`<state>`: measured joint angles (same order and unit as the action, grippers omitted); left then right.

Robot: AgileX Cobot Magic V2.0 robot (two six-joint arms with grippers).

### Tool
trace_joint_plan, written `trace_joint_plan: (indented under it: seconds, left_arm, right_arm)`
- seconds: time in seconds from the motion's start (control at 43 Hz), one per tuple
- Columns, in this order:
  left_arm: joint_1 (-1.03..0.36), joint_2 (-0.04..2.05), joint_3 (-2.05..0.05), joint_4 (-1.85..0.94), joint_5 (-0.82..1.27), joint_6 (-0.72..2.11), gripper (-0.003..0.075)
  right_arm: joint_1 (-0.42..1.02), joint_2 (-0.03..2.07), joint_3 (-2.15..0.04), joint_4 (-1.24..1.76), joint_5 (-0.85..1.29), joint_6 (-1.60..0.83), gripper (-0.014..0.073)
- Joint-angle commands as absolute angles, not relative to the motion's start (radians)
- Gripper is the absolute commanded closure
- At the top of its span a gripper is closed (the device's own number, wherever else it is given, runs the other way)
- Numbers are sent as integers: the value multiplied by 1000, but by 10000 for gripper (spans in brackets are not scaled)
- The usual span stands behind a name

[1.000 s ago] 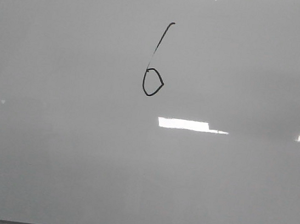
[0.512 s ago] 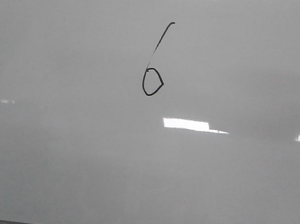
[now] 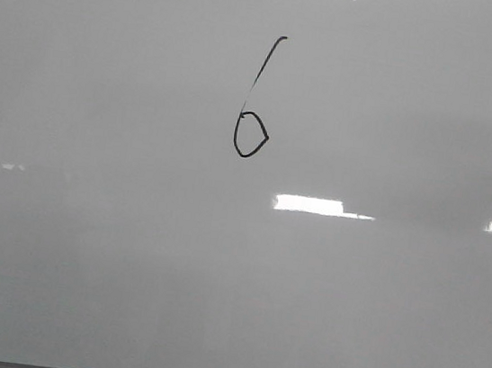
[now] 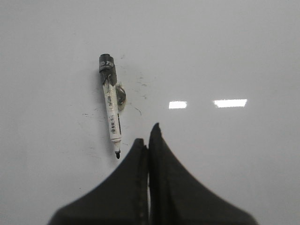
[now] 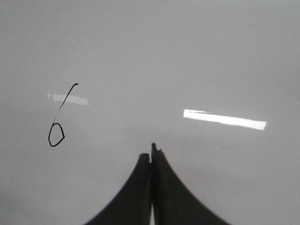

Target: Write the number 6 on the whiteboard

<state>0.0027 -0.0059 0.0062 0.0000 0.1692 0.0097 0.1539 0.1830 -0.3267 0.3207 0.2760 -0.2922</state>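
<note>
While both sets of jaws are pressed together, one number 6 (image 3: 255,103) marks one whiteboard (image 3: 81,262), one marker (image 4: 110,107) lying loose.

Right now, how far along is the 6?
Done: a complete 6, stem and closed loop, is on the whiteboard. In hand: nothing; the left pincer and right pincer are shut and empty, and the uncapped marker lies on the board. Left: seemingly nothing.

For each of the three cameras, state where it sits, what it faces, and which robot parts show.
Front view: faces forward at the whiteboard with the number 6; no robot parts.
Left wrist view: on the left arm, facing a marker; shut left gripper shows.
Right wrist view: on the right arm; shut right gripper shows.
Front and right wrist views share the 6.
</note>
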Motion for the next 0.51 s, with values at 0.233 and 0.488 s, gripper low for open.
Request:
trace_joint_plan:
  seconds: [0.233, 0.488]
  left_arm:
    - [-6, -21, 12, -6, 84, 0, 741]
    - [-6, -21, 12, -6, 84, 0, 741]
  right_arm:
    - [147, 172, -268, 290, 108, -288, 653]
    - [140, 60, -80, 142, 15, -93, 653]
